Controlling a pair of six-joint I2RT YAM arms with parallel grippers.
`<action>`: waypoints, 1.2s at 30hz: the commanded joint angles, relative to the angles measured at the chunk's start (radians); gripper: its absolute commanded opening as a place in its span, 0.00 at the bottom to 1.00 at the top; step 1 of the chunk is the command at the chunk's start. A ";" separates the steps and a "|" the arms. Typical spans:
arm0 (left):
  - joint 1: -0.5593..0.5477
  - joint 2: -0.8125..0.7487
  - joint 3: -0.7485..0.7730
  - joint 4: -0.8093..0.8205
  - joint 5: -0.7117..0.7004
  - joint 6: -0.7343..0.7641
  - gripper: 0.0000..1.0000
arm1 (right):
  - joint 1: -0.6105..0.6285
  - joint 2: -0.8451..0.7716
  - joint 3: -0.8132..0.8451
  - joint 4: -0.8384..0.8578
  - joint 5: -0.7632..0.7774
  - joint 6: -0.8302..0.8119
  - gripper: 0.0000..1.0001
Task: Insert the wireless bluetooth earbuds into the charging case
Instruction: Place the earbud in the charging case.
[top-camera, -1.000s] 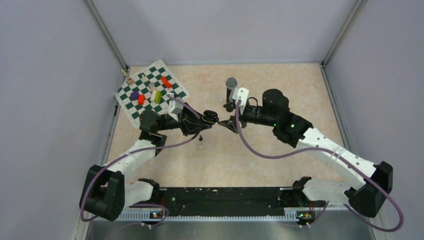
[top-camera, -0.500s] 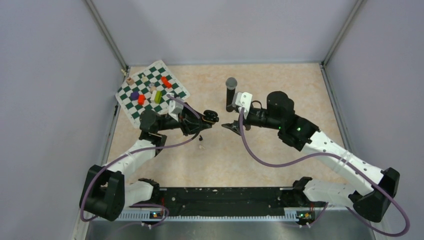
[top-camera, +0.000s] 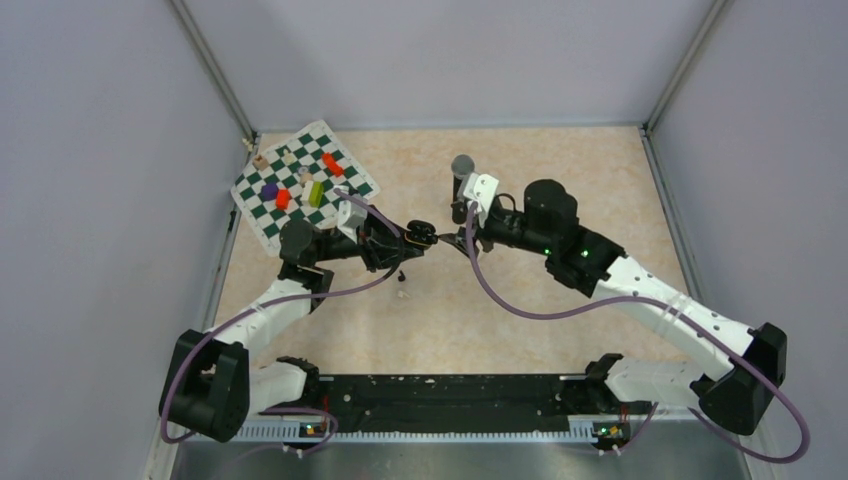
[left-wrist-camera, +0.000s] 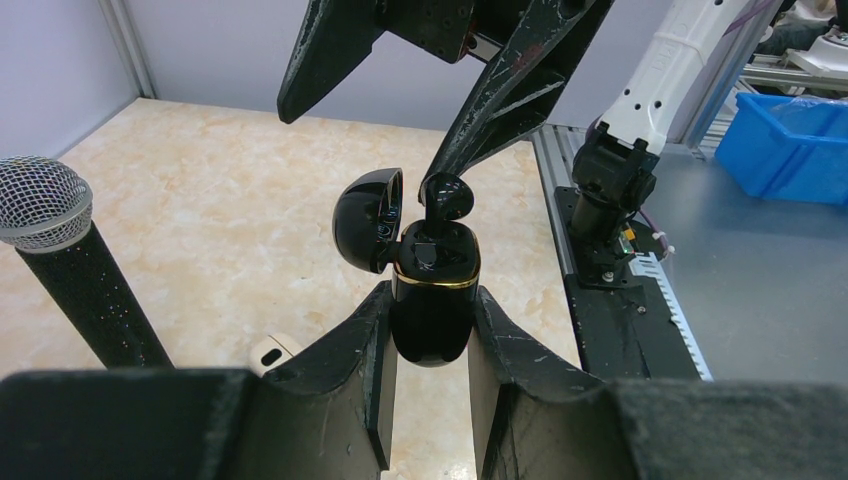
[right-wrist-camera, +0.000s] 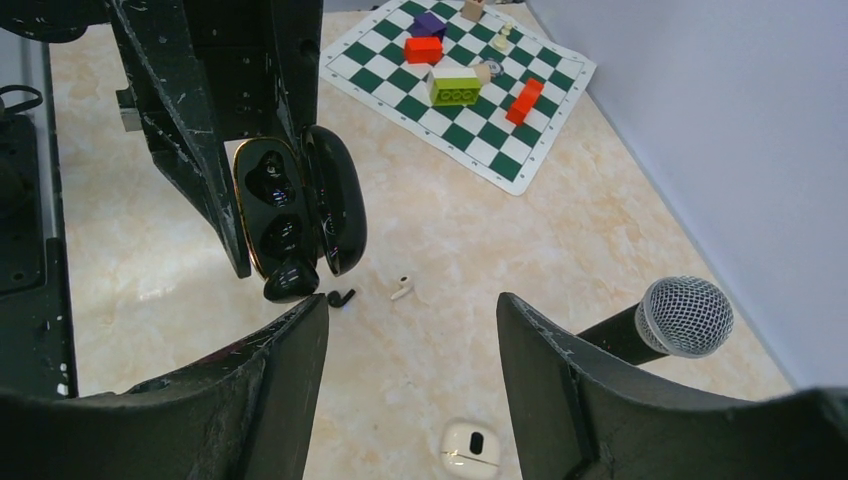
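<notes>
My left gripper (left-wrist-camera: 431, 296) is shut on the black charging case (left-wrist-camera: 432, 310), held upright off the table with its lid (left-wrist-camera: 368, 218) swung open. One black earbud (left-wrist-camera: 447, 193) sits tilted on the case's open top, at the tip of one finger (left-wrist-camera: 510, 90) of my right gripper. My right gripper (right-wrist-camera: 410, 305) is open, nothing between its fingers; the same earbud (right-wrist-camera: 291, 280) shows by its left fingertip. A second black earbud (right-wrist-camera: 341, 297) and a white earbud (right-wrist-camera: 402, 288) lie on the table under the case (top-camera: 421, 234).
A white case (right-wrist-camera: 471, 447) lies shut on the table near the right gripper. A black microphone (top-camera: 461, 170) stands behind it. A chessboard mat (top-camera: 300, 180) with coloured blocks lies at the far left. Walls close in three sides.
The right gripper drew back to the right, then came in again to the case's open top. The left gripper and case have not moved.
</notes>
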 joint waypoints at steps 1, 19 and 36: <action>-0.003 -0.008 0.024 0.016 0.003 0.015 0.00 | 0.027 -0.001 0.016 0.056 -0.024 0.036 0.62; -0.004 0.002 0.025 0.013 0.001 0.019 0.00 | 0.049 0.008 0.024 0.058 -0.075 0.060 0.60; -0.033 0.024 0.065 -0.104 0.098 0.064 0.00 | 0.048 -0.128 -0.054 -0.054 -0.060 -0.384 0.86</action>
